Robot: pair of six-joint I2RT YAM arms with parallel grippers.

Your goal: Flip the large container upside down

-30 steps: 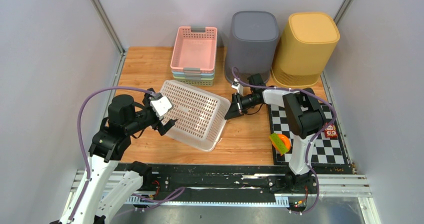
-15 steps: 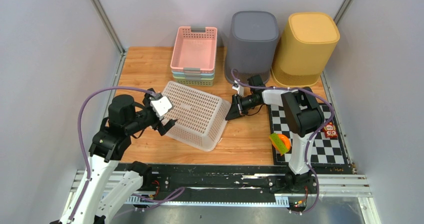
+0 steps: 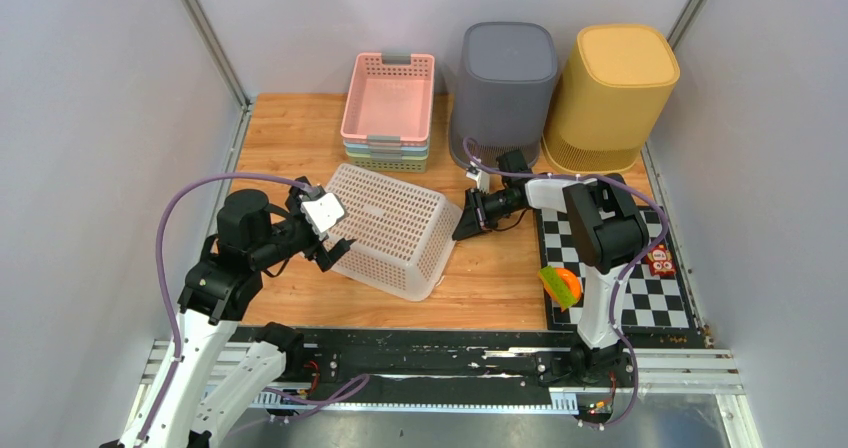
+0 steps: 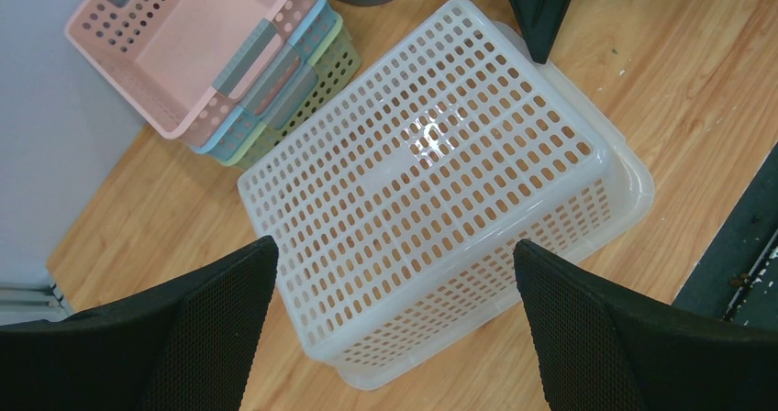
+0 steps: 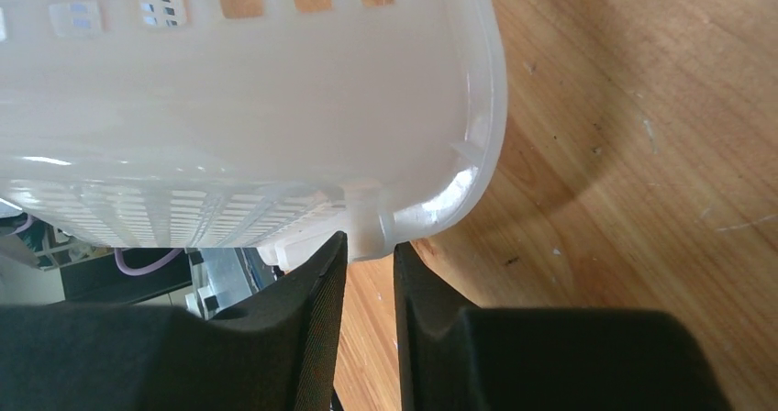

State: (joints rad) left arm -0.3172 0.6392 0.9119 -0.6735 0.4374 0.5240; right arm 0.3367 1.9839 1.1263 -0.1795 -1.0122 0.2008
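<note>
The large white perforated container [image 3: 385,228] lies bottom-up in the middle of the wooden table, slightly tilted. Its base faces up in the left wrist view [image 4: 440,191]. My right gripper [image 3: 462,226] is opening at the container's right rim. In the right wrist view the fingers [image 5: 370,241] stand slightly apart at a small tab of that rim [image 5: 275,108] just above the wood. My left gripper [image 3: 325,230] is open and empty at the container's left end. Its jaws stand wide apart above the container's near corner [image 4: 394,250], not touching it.
A stack of small baskets with a pink one on top [image 3: 388,108] stands at the back. Beside it are an upturned grey bin [image 3: 505,88] and a yellow bin [image 3: 605,93]. A checkered mat [image 3: 625,278] with an orange-green toy [image 3: 562,286] lies at the right.
The container has tipped further over, its base now facing more upward and its near rim lower. The right gripper has shifted slightly with the rim. The left arm has stayed in place.
</note>
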